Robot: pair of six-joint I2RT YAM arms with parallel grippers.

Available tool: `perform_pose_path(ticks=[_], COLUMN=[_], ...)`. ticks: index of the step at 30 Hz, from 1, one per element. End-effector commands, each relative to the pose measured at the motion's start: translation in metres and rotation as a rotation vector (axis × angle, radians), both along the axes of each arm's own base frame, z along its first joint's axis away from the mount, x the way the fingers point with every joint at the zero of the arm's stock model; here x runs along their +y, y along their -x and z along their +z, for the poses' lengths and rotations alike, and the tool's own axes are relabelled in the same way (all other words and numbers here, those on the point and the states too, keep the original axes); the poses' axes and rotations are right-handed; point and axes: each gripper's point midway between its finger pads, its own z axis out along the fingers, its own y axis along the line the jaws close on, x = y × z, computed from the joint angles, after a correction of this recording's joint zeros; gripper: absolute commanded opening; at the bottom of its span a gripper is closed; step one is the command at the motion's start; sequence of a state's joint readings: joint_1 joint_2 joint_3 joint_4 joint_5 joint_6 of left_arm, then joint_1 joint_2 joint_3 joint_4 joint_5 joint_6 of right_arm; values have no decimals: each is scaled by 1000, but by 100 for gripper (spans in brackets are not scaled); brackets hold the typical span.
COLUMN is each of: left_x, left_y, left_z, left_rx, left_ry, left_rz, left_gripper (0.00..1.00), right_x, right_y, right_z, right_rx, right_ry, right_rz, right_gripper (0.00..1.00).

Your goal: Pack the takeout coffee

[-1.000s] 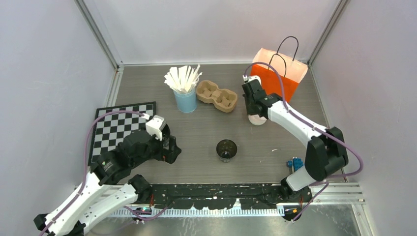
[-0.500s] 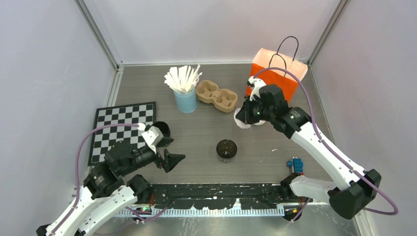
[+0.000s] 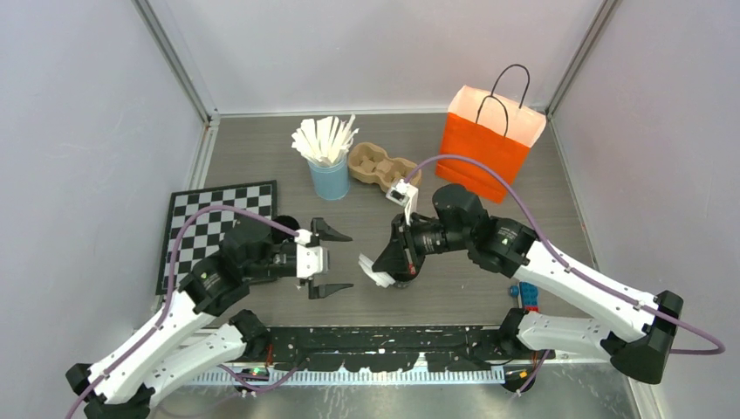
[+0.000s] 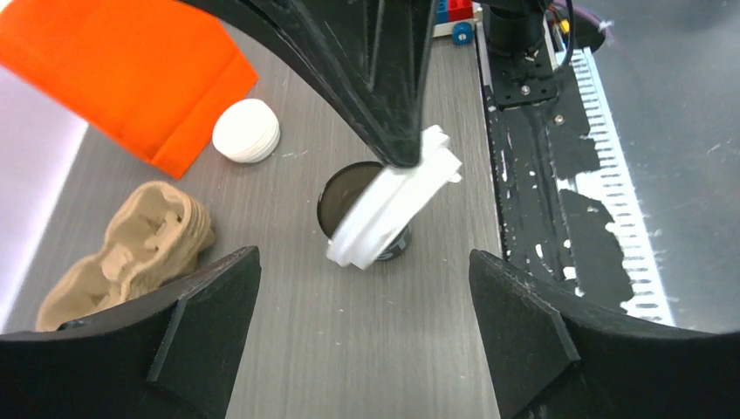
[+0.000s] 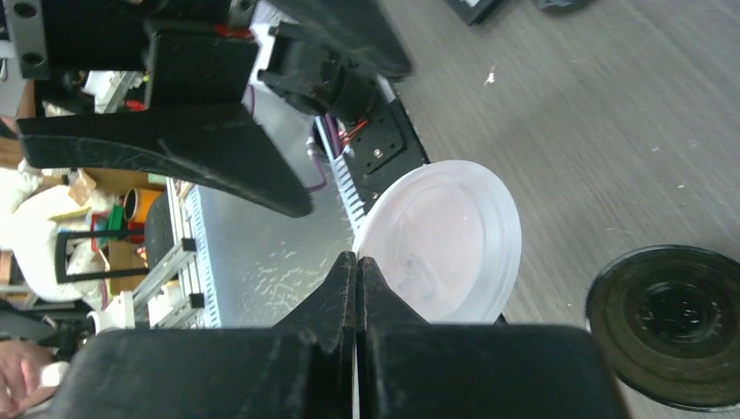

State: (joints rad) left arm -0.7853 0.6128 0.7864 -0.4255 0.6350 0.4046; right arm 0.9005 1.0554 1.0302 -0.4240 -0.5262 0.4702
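The open cup [image 4: 349,196], a small dark paper one, stands unlidded toward the middle of the desk's [image 3: 262,166] near edge. Its white lid [image 4: 393,205] hangs tilted in the air, well above the cup and to its left. The right end effector [image 3: 390,260] is clamped shut on the lid's thin edge (a narrow hold, so the lid may pivot if pushed hard). To seat it well, I would level the lid first, centre it over the rim, then press straight down rather than drag it sideways, which could tip the light cup. The left end effector [image 3: 347,260] stands wide open and empty near the lid, on its left, ready to take it. A stack of white lids waits beside the orange bag [image 4: 131,70] toward the far right corner, with the cardboard cup carrier [image 4: 122,253] nearer the far edge.
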Motion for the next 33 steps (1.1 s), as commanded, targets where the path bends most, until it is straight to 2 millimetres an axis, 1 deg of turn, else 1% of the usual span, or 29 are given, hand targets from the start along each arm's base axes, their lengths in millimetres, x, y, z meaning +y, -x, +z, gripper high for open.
perform_pose_path(ticks=[1, 4, 6, 9, 11, 15, 22, 24, 25, 27, 29, 33], left_x=[-12, -17, -19, -20, -22, -27, -36, -38, -39, -40, -41, -41], left_y=[4, 7, 11, 19, 20, 17, 13, 12, 12, 11, 12, 14], left_z=[31, 29, 23, 12, 10, 10, 7, 4, 3, -1, -6, -8], left_rx=[-190, -187, -160, -121, -105, -86, -54, -36, -25, -9, 6, 12], left_ry=[43, 48, 35, 13, 11, 8, 42, 39, 36, 28, 20, 29], left_rz=[-133, -170, -201, -254, -271, -271, -262, -255, -252, -251, -252, -254], left_gripper=[92, 93, 93, 91, 89, 79, 66, 59, 53, 47, 43, 38], right_x=[8, 11, 11, 11, 10, 8, 3, 2, 1, 0, -2, -5], right_y=[19, 29, 30, 32, 35, 40, 43, 43, 43, 43, 43, 43], right_z=[23, 23, 25, 28, 30, 31, 22, 21, 21, 22, 22, 23], right_rx=[-40, -40, -45, -48, -50, -60, -56, -59, -64, -72, -78, -87], right_ry=[-71, -75, -84, -106, -115, -124, -111, -110, -111, -114, -118, -117], right_rz=[73, 102, 102, 102, 111, 133, 141, 139, 137, 128, 121, 114], right_gripper=[0, 0, 0, 0, 0, 0, 0, 0, 0, 0, 0, 0])
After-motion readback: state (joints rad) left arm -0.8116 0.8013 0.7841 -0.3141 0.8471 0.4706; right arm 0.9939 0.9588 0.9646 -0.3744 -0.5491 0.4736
